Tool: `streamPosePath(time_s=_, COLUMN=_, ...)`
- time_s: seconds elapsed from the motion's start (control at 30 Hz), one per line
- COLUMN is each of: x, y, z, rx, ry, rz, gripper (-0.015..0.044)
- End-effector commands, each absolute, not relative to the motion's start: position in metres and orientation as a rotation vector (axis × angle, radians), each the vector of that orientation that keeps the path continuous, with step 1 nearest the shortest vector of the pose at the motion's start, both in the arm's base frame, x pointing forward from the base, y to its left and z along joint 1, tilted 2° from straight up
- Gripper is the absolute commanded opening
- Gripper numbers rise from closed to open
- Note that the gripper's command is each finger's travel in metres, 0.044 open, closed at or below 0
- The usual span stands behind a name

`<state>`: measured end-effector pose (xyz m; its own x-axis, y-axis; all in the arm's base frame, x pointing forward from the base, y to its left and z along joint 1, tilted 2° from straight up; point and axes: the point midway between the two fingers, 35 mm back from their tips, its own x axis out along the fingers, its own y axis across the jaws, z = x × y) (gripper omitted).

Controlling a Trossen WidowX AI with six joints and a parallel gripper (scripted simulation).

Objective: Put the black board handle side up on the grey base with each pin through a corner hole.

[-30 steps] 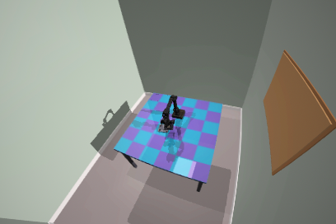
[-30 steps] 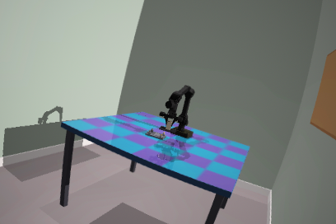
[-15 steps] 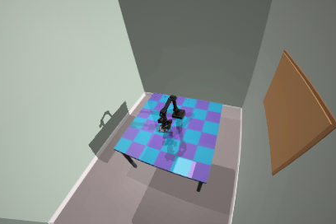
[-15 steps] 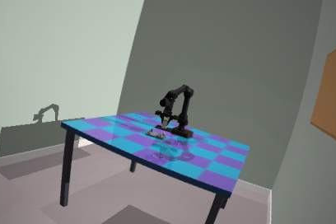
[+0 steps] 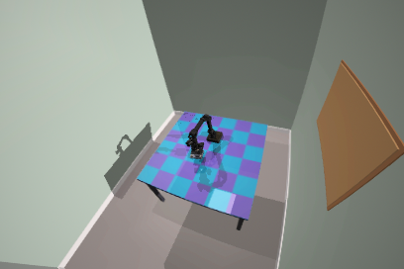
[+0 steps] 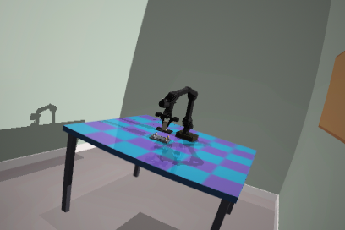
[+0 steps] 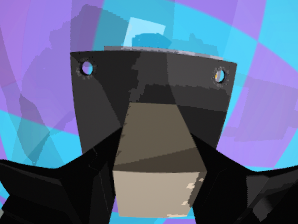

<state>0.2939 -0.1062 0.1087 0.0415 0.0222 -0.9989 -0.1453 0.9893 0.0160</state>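
black board (image 6: 158, 129) (image 7: 150, 70), level (tan handle (image 6: 165, 124) (image 7: 159, 192))

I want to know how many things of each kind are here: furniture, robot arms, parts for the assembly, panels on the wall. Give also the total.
Table: 1
Robot arm: 1
Black board: 1
Grey base: 1
Brown wall panel: 1
Total: 5

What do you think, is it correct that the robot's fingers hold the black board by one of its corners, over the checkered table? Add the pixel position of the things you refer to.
Not by a corner: the wrist view shows the fingers closed on the pale square handle (image 6: 165, 125) (image 7: 155, 192) of the black board (image 6: 163, 130) (image 7: 175, 85), over the checkered table (image 5: 252, 138) (image 6: 232, 171) (image 7: 35, 30).
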Motion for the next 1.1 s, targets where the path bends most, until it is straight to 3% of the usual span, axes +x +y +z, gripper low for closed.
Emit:
streamPosePath(time_s=0.0, x=0.292, y=-0.115, z=0.109, rx=-0.094, ry=1.525, rz=0.129, gripper=0.0000)
streamPosePath(time_s=1.07, x=0.291, y=-0.124, z=0.090, rx=-0.095, ry=1.525, rz=0.124, gripper=0.0000)
